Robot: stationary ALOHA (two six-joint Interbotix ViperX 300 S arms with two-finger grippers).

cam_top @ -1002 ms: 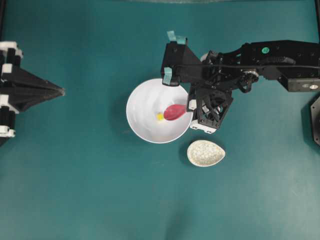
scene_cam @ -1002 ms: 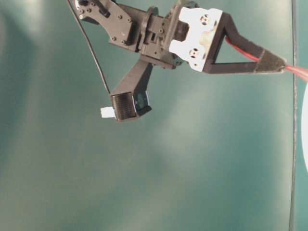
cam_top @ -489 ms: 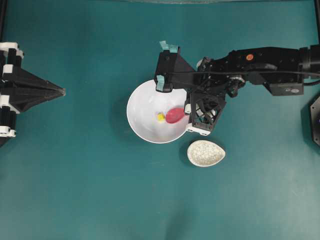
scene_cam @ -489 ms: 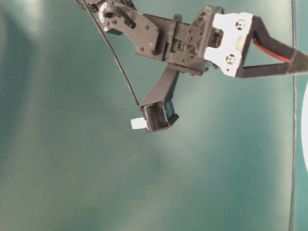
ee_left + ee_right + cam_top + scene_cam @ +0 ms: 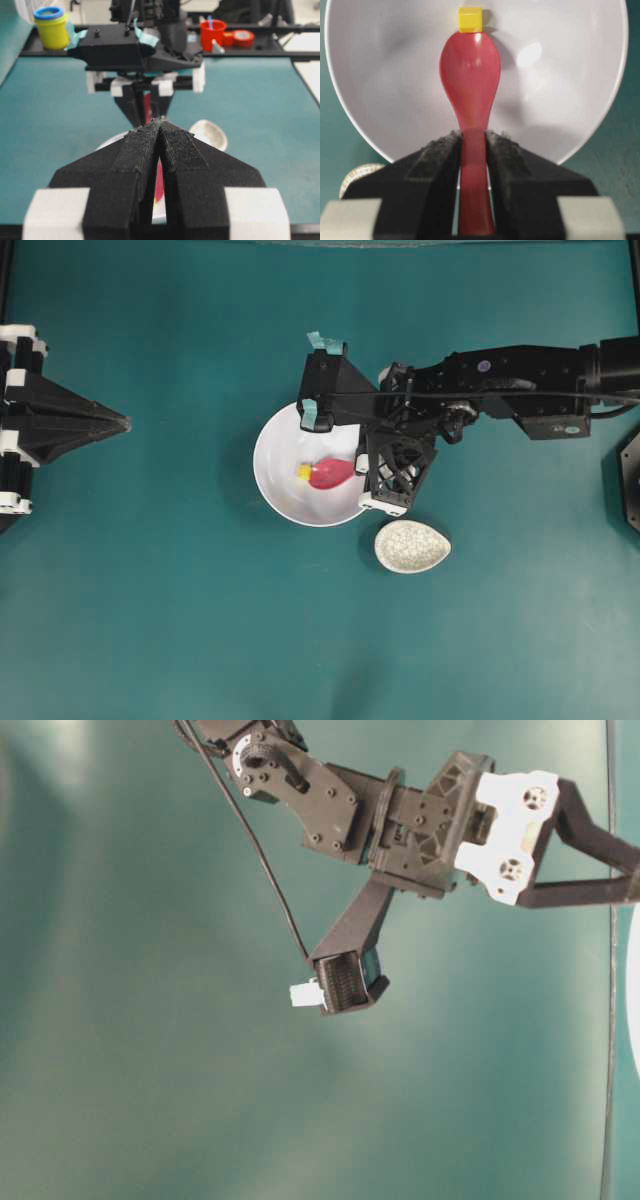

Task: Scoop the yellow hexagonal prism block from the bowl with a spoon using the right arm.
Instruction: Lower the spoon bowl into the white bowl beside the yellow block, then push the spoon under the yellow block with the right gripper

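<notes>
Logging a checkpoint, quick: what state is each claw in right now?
Left claw: closed, holding nothing.
Right claw: closed on the glossy pink-red spoon.

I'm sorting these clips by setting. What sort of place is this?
Most likely a robotics lab bench, not a kitchen. A teal work mat covers the table, two black robot arms face each other across it, and the rail behind holds a yellow jar and a red cup.
</notes>
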